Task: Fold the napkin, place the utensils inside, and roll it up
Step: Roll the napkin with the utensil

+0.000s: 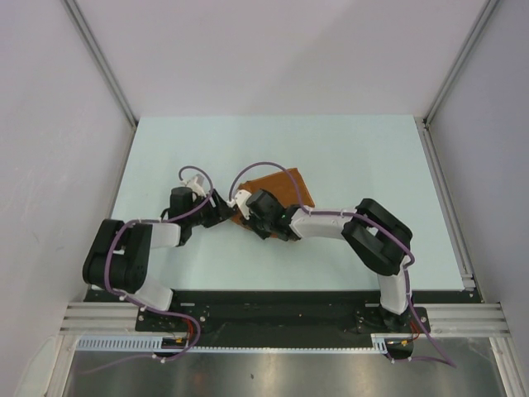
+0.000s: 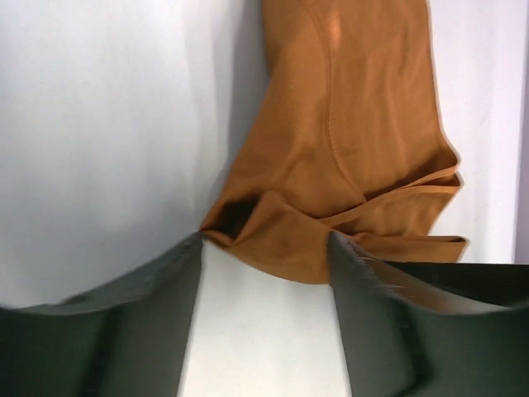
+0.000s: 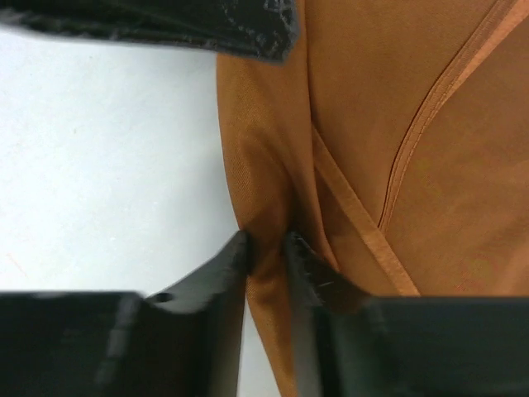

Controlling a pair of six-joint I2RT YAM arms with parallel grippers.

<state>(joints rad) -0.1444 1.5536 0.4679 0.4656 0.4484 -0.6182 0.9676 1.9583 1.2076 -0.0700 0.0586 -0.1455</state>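
Mid-fold, the napkin (image 2: 347, 124) is pinched by the right fingers (image 3: 216, 281); the left fingers (image 2: 157, 298), held apart, should be closed next.

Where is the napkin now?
Top view: the rust-brown cloth napkin lies centrally on the pale table, its near-left edge pinched by the right gripper, the open left gripper beside it.
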